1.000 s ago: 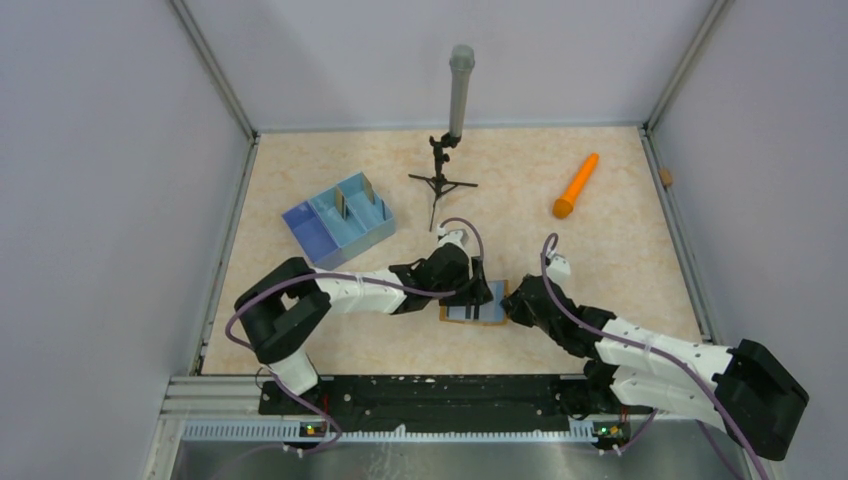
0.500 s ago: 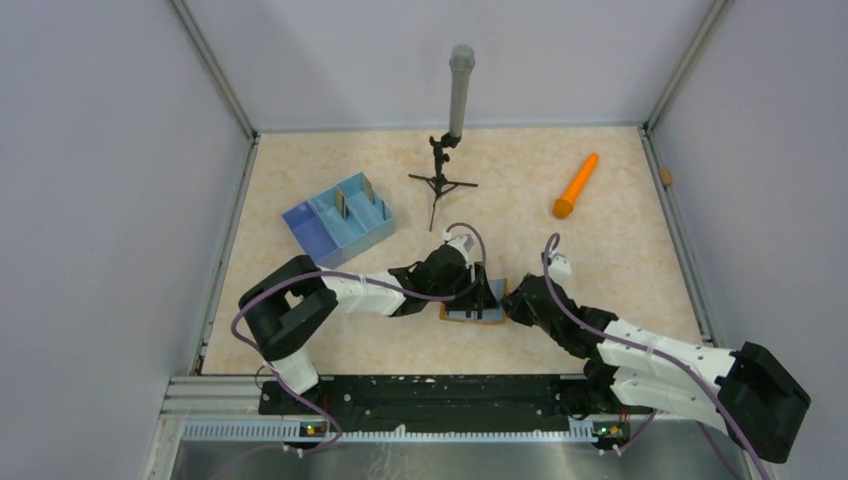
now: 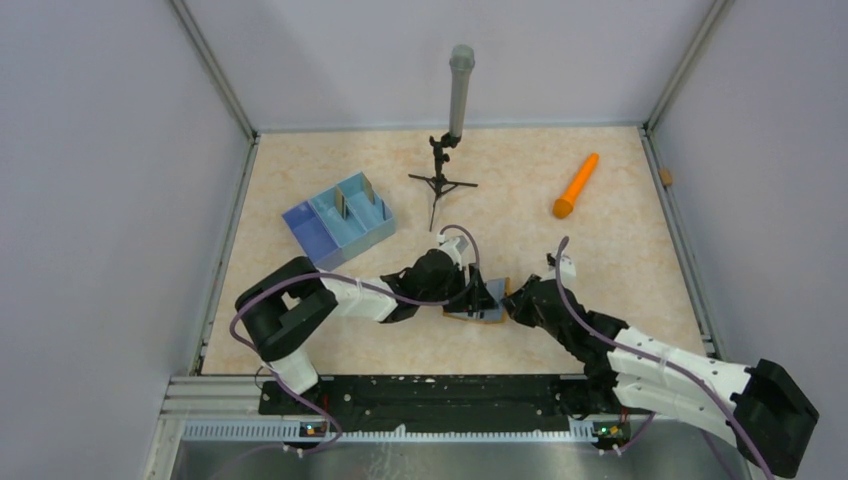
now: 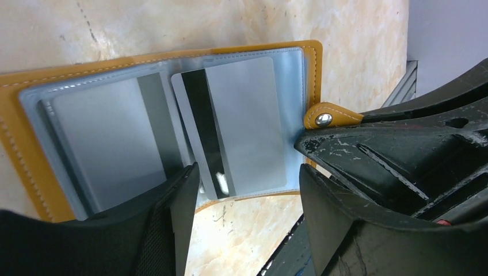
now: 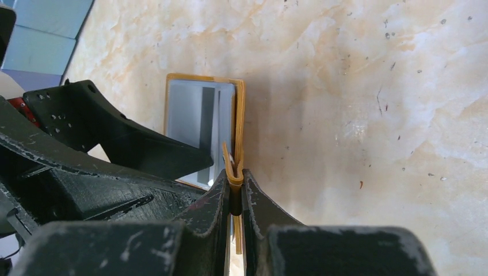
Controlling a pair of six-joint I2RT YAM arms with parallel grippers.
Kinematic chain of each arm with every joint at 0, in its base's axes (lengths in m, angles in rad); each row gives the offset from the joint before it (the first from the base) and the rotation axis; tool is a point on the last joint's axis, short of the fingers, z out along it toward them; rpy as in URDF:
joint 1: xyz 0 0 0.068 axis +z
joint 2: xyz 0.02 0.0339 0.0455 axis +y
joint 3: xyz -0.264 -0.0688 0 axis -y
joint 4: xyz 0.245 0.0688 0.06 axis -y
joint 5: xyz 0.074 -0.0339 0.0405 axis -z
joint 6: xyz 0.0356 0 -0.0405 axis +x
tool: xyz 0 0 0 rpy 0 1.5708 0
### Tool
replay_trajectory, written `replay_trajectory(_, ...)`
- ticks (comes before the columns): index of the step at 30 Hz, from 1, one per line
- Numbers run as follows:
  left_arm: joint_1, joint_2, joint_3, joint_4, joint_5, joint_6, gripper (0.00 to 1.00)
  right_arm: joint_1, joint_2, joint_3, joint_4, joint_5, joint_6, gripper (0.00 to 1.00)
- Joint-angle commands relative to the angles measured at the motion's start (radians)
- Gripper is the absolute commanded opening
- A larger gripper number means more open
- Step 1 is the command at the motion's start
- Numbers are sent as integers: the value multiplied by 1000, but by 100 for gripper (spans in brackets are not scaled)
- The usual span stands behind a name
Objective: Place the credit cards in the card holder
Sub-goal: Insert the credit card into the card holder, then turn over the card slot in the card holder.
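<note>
Right gripper [image 5: 235, 198] is clamped on snap tab [image 4: 325, 117] of card holder [image 4: 23, 132]; left gripper [image 4: 244, 184] is spread over striped card [image 4: 241, 126] | grey card [image 4: 109, 149] is seen pocketed; striped card is judged not fully seated

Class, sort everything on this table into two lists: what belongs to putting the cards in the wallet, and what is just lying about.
Job: card holder, striped credit card, second card, left gripper, right gripper pinching the snap tab.
Lying about: orange stick, tripod stand, blue tray (unless its upright cards count).
</note>
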Motion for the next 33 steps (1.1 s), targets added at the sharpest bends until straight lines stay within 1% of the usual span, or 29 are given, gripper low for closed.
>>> replay_trajectory(1, 6, -48, 10, -38, -54, 39, 70, 3, -51, 51, -29, 1, -31, 0)
replay_trajectory(3, 6, -45, 11, -53, -58, 37, 73, 3, -50, 67, -41, -10, -43, 0)
replay_trajectory(7, 14, -37, -13, 5, -36, 19, 73, 4, -18, 89, -10, -52, -68, 0)
replay_trajectory(12, 43, -64, -71, 75, -10, 1, 74, 4, 88, 148, 26, -98, -99, 0)
replay_trajectory(16, 80, -45, -112, 160, 55, -29, 73, 4, 163, 185, 58, -127, -115, 0)
replay_trajectory(20, 100, -42, -148, 225, 79, -49, 73, 3, 223, 214, 108, -151, -127, 0)
replay_trajectory(24, 117, -42, -168, 252, 97, -50, 75, 2, 257, 230, 141, -172, -129, 5)
replay_trajectory(28, 130, -38, -187, 284, 115, -55, 75, 4, 264, 242, 154, -178, -128, 13)
replay_trajectory(33, 139, -38, -196, 301, 122, -63, 70, 3, 256, 243, 160, -182, -124, 19)
